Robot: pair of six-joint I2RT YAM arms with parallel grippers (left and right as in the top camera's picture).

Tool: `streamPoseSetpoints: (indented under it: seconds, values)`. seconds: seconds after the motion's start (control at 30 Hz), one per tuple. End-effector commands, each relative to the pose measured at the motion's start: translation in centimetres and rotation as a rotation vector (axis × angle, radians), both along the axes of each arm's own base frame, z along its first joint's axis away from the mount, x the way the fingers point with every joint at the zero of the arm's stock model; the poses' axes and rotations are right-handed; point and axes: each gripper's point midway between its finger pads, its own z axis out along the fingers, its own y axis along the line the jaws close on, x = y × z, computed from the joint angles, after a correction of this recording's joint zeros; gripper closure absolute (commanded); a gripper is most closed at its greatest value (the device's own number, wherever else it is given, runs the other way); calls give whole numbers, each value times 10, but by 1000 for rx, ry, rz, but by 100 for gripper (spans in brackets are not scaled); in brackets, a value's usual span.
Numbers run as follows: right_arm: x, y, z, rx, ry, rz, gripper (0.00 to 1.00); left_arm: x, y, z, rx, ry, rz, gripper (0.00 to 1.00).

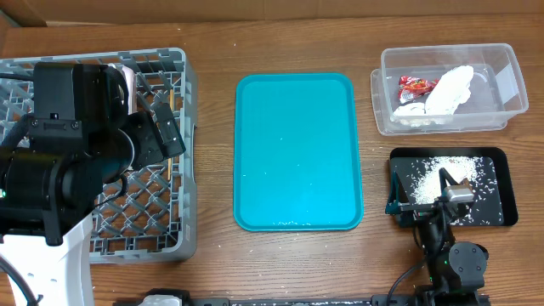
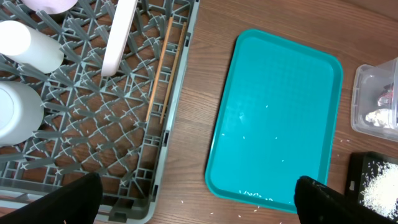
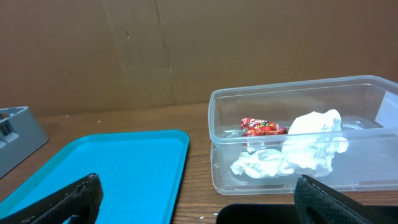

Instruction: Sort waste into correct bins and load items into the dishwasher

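Teal tray [image 1: 297,144] lies between rack [image 1: 189,170] and tub [image 1: 511,89], edges apart.

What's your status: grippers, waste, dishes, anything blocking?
Left gripper, right gripper open, empty. Wrapper, napkin in clear tub; rice on black tray. Chopsticks in rack. Nothing blocking.

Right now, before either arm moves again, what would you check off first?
1. Red snack wrapper and napkin inside clear tub: ok.
2. Rice on black tray: ok.
3. Teal tray free of food: not ok, stray grains near its edge.
4. Chopsticks lying in dish rack: ok.
5. Left gripper open, empty: ok.
6. Right gripper open, empty: ok.
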Motion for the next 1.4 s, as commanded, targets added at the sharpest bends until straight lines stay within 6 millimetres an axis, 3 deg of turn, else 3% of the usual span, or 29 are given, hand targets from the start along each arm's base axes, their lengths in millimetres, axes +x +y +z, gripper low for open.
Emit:
streamPoseSetpoints:
  seconds: [0.0,0.4,0.63,0.8,1.0,1.17,1.37]
  values:
    - [0,-3,-2,5,-4,-14,0,2,3,2,2,-9,23,0]
    - [0,-3,-2,5,-4,-14,0,-2,8,0,37,8,23,0]
    - [0,-3,-2,5,-4,-14,0,-5,8,-21,64,76,-16,0]
    - [0,-3,-2,5,-4,-14,0,3,-5,-51,96,6,-199,0]
    - [0,-3,-2,5,-4,-14,0,-1,-25,-106,189,-156,-511,0]
    - [0,-3,-2,5,-4,-14,0,-10,-24,-147,238,-287,-523,0]
    - [0,-3,-2,5,-4,-14,0,-13,-20,-170,299,-505,-476,0]
